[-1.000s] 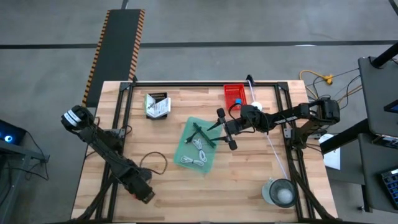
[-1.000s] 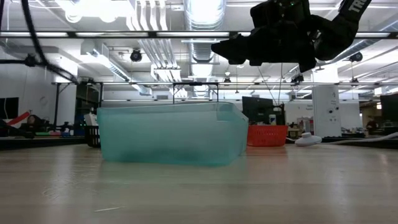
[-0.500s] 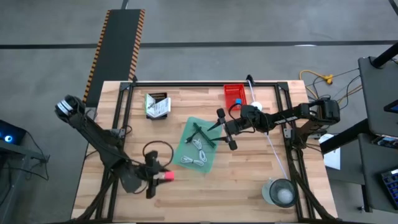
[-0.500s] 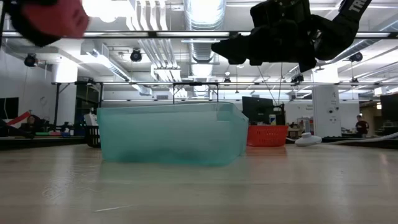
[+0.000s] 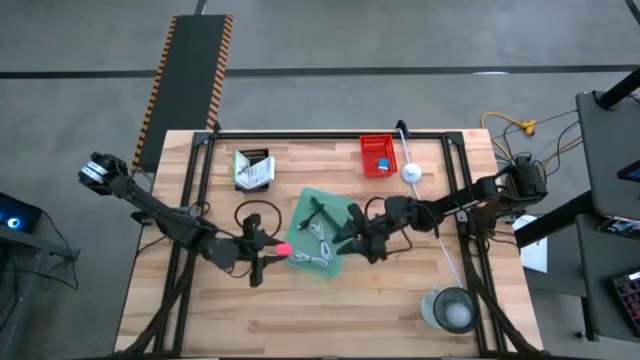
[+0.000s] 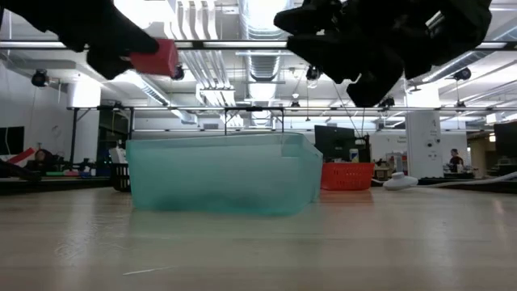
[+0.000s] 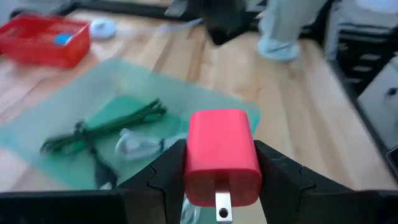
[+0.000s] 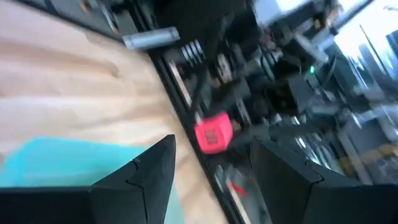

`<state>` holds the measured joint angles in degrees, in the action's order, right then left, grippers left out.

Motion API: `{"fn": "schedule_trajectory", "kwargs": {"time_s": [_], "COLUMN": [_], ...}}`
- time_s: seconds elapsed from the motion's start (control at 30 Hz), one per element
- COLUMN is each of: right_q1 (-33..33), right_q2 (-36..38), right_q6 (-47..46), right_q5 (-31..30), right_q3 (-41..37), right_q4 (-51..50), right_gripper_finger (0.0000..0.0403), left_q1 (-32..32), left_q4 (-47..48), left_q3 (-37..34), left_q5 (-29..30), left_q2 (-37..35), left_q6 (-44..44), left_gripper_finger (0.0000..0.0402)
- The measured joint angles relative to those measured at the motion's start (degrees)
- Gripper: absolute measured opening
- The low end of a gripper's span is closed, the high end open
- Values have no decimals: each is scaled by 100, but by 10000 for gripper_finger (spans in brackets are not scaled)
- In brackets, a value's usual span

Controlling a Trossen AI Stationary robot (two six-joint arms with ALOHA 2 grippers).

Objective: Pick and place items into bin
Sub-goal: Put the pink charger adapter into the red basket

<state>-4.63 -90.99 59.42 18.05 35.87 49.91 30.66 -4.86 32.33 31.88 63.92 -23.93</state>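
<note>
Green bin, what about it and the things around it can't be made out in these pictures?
- Green bin, low view: its frosted wall hides the contents.
- Contents, high view: the white cables' ends are too small to make out.
- Red plug block in the left hand, left wrist view: its far side is hidden from the camera.
- Right hand, right wrist view: motion blur smears the background.
- Printed packets, high view: the print is too small to read.
</note>
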Motion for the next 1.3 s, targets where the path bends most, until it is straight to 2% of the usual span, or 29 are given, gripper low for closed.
{"fn": "schedule_trajectory", "kwargs": {"time_s": [0.07, 0.13, 0.3, 0.5, 0.63, 1.0, 1.3], "right_q1": [-143, -240, -425, -489, -489, -489, -489], "right_q2": [-2, 1, -85, -413, -524, -552, -563], "right_q6": [-21, -66, 94, 608, 541, 660, 660], "right_q5": [-582, -910, -932, -1381, -1517, -1529, -1527], "right_q3": [64, 112, 322, 577, 722, 788, 790], "right_q4": [4, 36, 6, -46, -44, -173, -158], "right_gripper_finger": [195, 201, 230, 266, 278, 266, 234], "left_q1": [-141, -271, -669, -1026, -1188, -1349, -1497], "left_q4": [-414, -623, -1331, -2520, -2807, -3527, -3891], "left_q3": [-71, -87, -87, -71, 25, 198, 235], "left_q5": [-202, -304, -687, -904, -1301, -1552, -1607], "left_q2": [57, 141, 391, 888, 1159, 1620, 1822], "left_q6": [383, 671, 1120, 1436, 1487, 1689, 1570], "left_gripper_finger": [137, 137, 137, 137, 137, 137, 137]}}
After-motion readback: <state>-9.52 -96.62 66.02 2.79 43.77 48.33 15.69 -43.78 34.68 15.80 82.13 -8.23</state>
